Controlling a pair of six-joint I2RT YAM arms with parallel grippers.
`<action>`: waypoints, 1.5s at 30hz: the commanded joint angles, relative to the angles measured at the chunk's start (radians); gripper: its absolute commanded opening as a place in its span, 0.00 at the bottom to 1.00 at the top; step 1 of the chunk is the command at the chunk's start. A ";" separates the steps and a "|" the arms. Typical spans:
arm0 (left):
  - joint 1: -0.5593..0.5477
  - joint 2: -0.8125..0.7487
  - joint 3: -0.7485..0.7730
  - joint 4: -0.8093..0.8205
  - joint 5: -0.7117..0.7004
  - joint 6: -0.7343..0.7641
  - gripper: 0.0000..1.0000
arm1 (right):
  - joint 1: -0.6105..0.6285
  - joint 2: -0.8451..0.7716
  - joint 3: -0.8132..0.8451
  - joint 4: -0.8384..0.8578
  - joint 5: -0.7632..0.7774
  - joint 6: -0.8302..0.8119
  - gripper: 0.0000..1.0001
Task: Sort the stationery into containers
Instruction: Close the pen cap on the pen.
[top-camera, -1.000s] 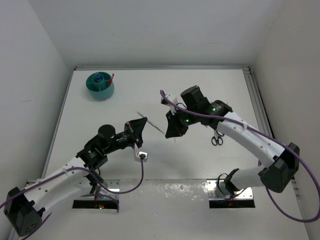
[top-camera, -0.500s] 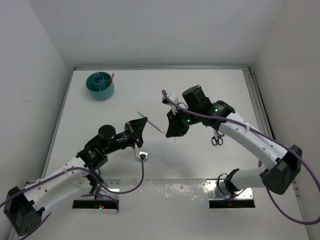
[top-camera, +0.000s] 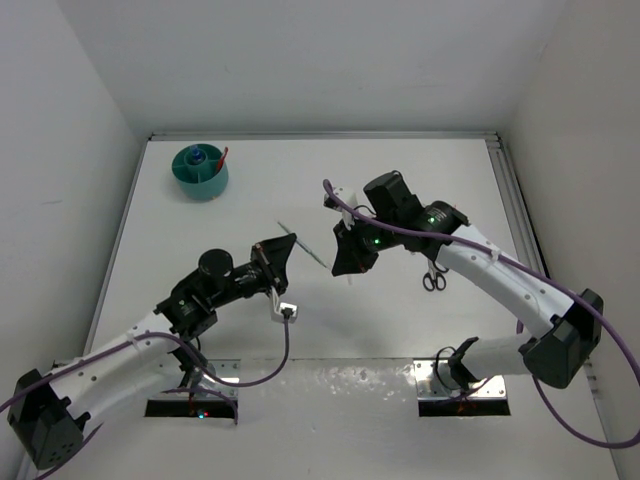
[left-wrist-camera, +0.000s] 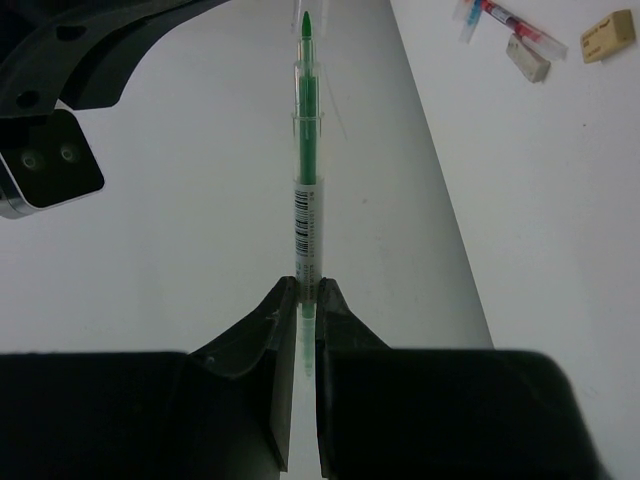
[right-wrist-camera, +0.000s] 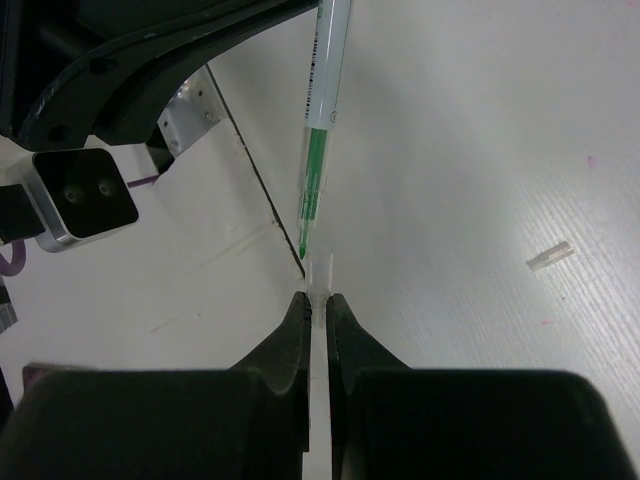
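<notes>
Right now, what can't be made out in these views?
Top view: teal tub too small; contents per compartment unclear.
Right wrist: clear sliver pinched in right claw; fingers hide most of it, unidentifiable.
Left wrist: green pen, label print too small to read.
Top view: scissors partly covered by the right arm.

I am looking down on a white surface (top-camera: 400, 170) that is sitting boxed in by plain white walls (top-camera: 300, 60) on three sides. Soft, even light is falling across it, and a metal rail (top-camera: 512, 200) is running along its right edge.
</notes>
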 joint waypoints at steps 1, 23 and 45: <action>-0.016 0.021 0.033 0.052 0.051 0.030 0.00 | 0.006 0.019 0.048 0.032 -0.019 -0.001 0.00; -0.011 0.050 0.058 0.034 0.066 0.147 0.00 | 0.000 -0.031 0.022 0.052 0.008 0.034 0.00; -0.005 0.064 0.047 0.118 -0.046 0.121 0.00 | -0.009 -0.081 -0.027 0.026 0.020 0.024 0.00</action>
